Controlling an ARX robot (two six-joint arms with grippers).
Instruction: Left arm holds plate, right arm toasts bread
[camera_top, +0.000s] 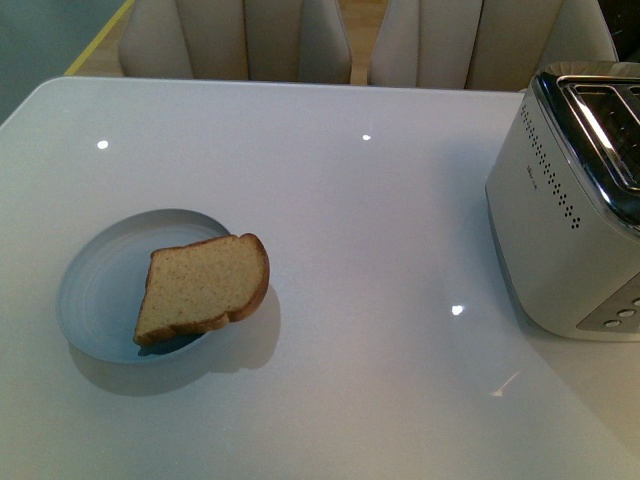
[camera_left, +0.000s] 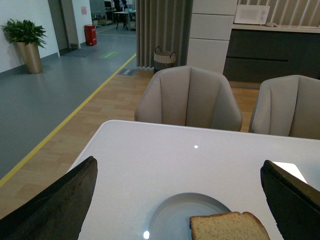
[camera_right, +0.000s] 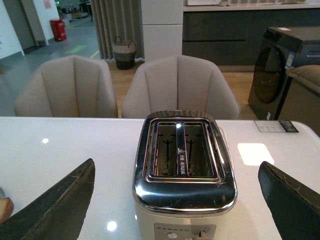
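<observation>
The bread (camera_top: 205, 288), a light brown slice with a darker crust, lies on the pale blue plate (camera_top: 105, 290) at the table's left, its rounded end overhanging the plate's right rim. No arm shows in the front view. In the left wrist view the left gripper (camera_left: 182, 200) is open, its dark fingers (camera_left: 55, 210) spread wide above plate (camera_left: 170, 217) and bread (camera_left: 227, 227). The right gripper (camera_right: 177, 205) is also open, with the toaster (camera_right: 182, 172) between its spread fingers (camera_right: 292, 205). Both toaster slots are empty.
The cream and chrome toaster (camera_top: 570, 210) stands on the table's right side. Two beige chairs (camera_top: 235, 38) sit behind the white table (camera_top: 360, 250). Bare tabletop lies between plate and toaster.
</observation>
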